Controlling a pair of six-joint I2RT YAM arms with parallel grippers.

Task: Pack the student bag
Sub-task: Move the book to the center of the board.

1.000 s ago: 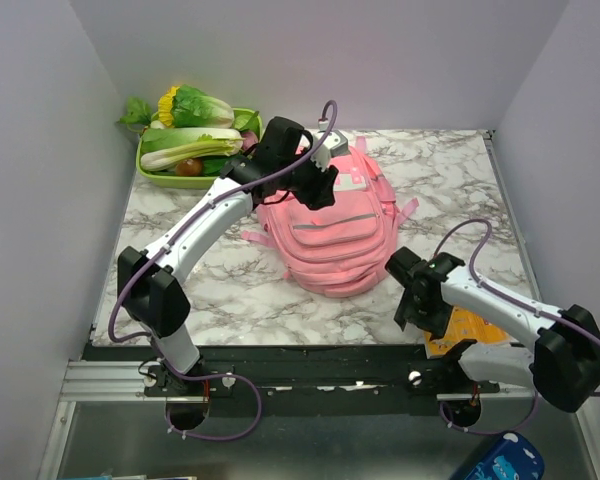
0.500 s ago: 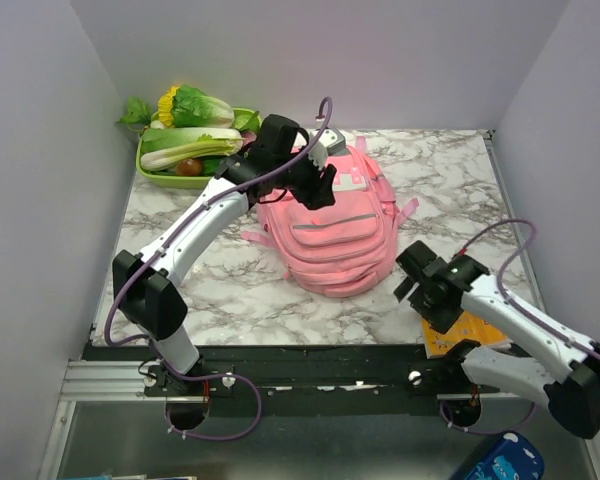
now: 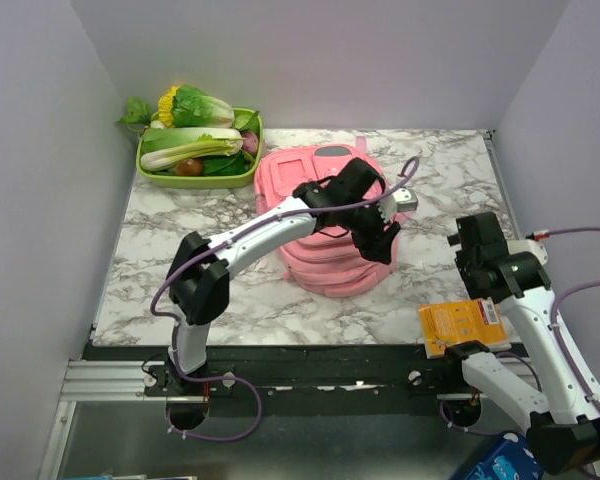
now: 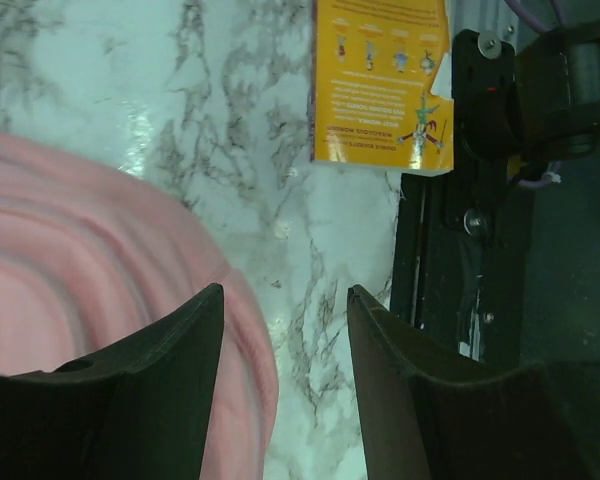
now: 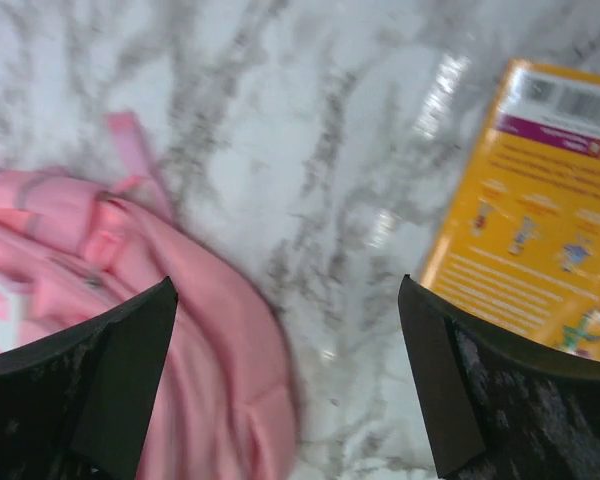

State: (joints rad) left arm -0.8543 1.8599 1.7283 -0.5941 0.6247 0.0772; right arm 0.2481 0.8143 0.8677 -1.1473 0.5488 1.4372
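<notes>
Student bag [image 3: 315, 262]: soft pink fabric, rounded, padded, lying mid-desk. Left hand [image 4: 283, 295] hovering over its right edge, fingers apart, gripping nothing. Right hand [image 5: 287, 283] hanging wide open over glossy marble desk [image 3: 160, 260], between bag and flat orange booklet [image 3: 462, 325] lying at near edge. Green tray [image 3: 198, 181] in far-left corner holding leafy vegetables [image 3: 190, 145].

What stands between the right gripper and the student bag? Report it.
Nothing on the marble table lies between the right gripper and the student bag; the orange book sits off to one side. The left gripper hovers over the bag's facing edge.
</notes>
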